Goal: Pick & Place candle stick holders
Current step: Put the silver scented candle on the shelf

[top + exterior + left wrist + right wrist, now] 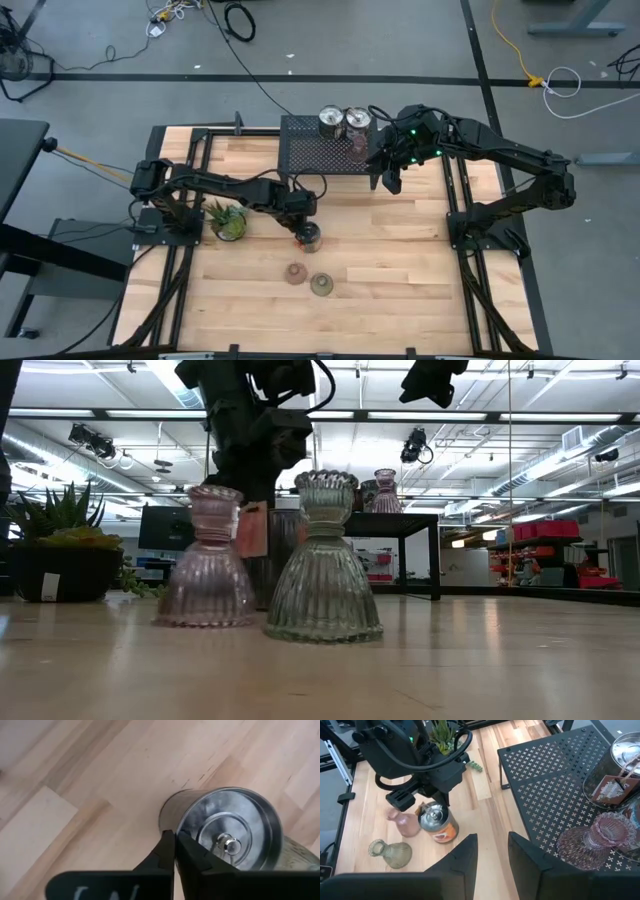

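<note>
The left gripper (303, 222) grips the rim of the tin holder (439, 824) on the table (400, 260) beside the plant (228, 218); it should lift straight up, keeping the tin level. The right gripper (490, 851) hangs open beside the stand (320, 155).

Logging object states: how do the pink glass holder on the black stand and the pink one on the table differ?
The pink holder on the stand sits raised on the black mesh stand beside silver tins; the pink holder on the table stands on bare wood beside the olive holder. The first has a wide ribbed skirt showing; the second looks plainer from above. Both are upright tinted glass.
</note>
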{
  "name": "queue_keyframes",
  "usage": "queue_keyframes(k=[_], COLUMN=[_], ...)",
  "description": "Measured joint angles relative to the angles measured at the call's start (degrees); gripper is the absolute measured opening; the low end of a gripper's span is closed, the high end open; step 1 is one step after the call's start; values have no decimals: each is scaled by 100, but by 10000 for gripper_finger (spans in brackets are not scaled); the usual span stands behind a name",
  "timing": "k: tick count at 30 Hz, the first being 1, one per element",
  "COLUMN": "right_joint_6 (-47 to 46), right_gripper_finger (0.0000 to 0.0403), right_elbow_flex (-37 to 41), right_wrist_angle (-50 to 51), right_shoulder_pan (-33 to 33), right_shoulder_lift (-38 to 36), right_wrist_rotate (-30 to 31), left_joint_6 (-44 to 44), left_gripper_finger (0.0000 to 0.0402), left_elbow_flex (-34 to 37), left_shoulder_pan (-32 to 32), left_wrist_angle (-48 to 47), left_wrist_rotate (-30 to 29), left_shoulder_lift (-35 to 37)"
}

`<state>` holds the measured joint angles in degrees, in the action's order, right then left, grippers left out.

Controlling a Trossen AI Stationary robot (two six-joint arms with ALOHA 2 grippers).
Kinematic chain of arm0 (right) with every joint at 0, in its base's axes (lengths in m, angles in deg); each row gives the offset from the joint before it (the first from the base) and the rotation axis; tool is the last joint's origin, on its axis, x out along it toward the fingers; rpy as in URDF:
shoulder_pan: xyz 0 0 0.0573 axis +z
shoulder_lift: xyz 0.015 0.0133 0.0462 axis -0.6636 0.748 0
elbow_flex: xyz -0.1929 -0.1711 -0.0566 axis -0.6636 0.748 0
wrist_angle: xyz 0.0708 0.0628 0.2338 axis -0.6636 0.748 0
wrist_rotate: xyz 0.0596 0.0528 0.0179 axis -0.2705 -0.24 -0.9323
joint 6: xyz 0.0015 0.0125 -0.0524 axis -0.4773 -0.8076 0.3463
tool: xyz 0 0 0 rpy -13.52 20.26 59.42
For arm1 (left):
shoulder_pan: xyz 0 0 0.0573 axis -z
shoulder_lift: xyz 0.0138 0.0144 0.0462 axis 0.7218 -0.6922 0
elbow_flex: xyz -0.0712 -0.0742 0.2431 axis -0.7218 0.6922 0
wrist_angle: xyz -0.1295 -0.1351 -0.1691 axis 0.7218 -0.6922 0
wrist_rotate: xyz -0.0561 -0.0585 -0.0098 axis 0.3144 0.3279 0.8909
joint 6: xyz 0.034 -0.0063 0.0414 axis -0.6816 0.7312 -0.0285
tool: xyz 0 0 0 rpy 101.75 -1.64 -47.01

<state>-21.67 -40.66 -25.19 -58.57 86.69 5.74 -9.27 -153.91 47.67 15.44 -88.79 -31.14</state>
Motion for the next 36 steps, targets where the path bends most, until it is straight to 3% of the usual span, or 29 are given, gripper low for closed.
queue_keyframes(k=[13, 24, 28, 36], right_joint_6=[77, 82, 84, 86], right_gripper_finger=[107, 107, 107, 107], right_elbow_flex=[0, 0, 0, 0], right_wrist_angle=[4, 4, 6, 2], right_shoulder_pan=[1, 0, 2, 0], right_shoulder_lift=[0, 0, 0, 0], right_wrist_rotate=[1, 2, 2, 2], left_joint_6=[-135, -152, -362, -1041], left_gripper_finger=[2, 1, 1, 0], left_elbow_flex=[40, -20, -679, -2740], left_shoulder_pan=[0, -87, -165, -633], left_wrist_angle=[-84, -395, -1244, -2889], left_wrist_rotate=[54, 47, -371, -1432], left_shoulder_lift=[134, 992, 1263, 1316])
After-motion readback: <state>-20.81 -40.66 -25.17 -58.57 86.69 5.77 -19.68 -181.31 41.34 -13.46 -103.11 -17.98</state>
